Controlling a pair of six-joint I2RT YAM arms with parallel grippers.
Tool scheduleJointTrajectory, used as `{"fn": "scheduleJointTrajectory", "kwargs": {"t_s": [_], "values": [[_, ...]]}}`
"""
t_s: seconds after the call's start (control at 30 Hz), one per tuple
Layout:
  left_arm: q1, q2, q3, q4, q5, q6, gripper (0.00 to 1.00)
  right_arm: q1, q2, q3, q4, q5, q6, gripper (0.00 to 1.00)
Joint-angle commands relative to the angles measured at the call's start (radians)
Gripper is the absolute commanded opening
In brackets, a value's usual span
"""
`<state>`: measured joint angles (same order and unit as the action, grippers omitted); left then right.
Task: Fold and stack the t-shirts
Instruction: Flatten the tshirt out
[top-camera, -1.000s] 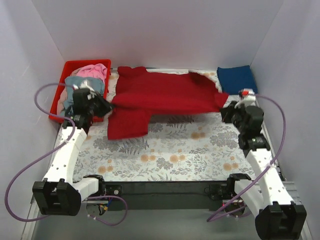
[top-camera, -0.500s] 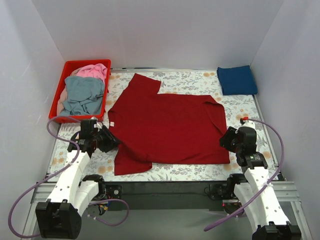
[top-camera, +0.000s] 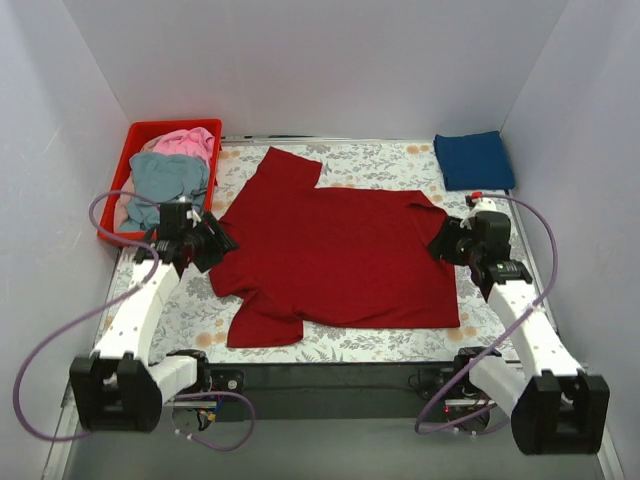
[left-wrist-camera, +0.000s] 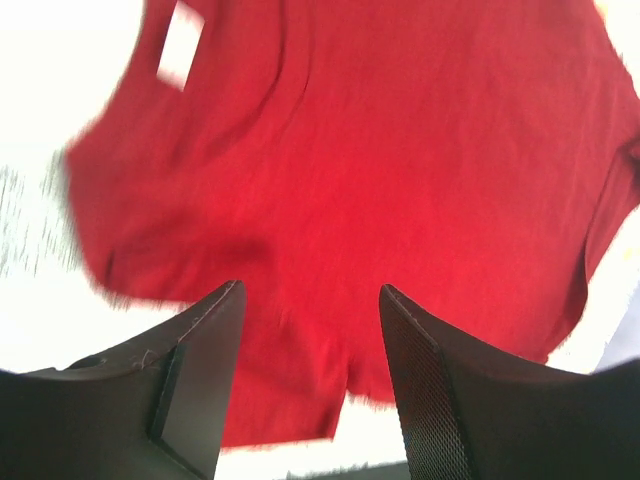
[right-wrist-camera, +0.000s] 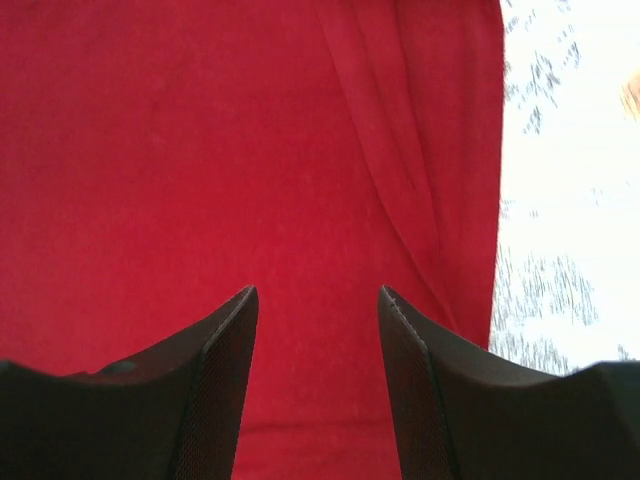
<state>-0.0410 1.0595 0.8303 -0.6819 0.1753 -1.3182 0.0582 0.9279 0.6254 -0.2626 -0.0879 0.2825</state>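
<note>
upper left, a red basket (top-camera: 140, 130) holds a pink t-shirt (top-camera: 188, 141) and a grey-blue t-shirt (top-camera: 165, 180). just below, the left gripper (top-camera: 215, 245) hangs at the left edge of the dark red t-shirt (top-camera: 335, 250), jaws apart and empty. that shirt lies spread flat mid-frame on the floral table (top-camera: 390, 155). at its right edge the right gripper (top-camera: 440, 245) is released too, holding nothing. upper right lies a folded navy t-shirt (top-camera: 473, 160).

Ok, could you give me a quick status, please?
Left gripper open, empty. Right gripper open, empty. Dark red cloth t-shirt spread out on the floral table. Nothing lying on it.
</note>
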Motion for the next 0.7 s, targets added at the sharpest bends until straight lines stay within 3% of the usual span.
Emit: {"fn": "scheduleJointTrajectory", "kwargs": {"t_s": [0.0, 0.17, 0.37, 0.67], "values": [[0.004, 0.173, 0.102, 0.160, 0.009, 0.071, 0.55, 0.003, 0.168, 0.132, 0.179, -0.038, -0.032, 0.57], [-0.037, 0.509, 0.274, 0.237, -0.013, 0.060, 0.55, 0.055, 0.411, 0.307, 0.223, 0.048, -0.146, 0.59], [-0.122, 0.785, 0.480, 0.263, -0.117, 0.105, 0.55, 0.121, 0.736, 0.548, 0.155, 0.149, -0.272, 0.59], [-0.122, 0.918, 0.465, 0.286, -0.227, 0.114, 0.53, 0.146, 0.929, 0.704, 0.129, 0.352, -0.331, 0.59]]}}
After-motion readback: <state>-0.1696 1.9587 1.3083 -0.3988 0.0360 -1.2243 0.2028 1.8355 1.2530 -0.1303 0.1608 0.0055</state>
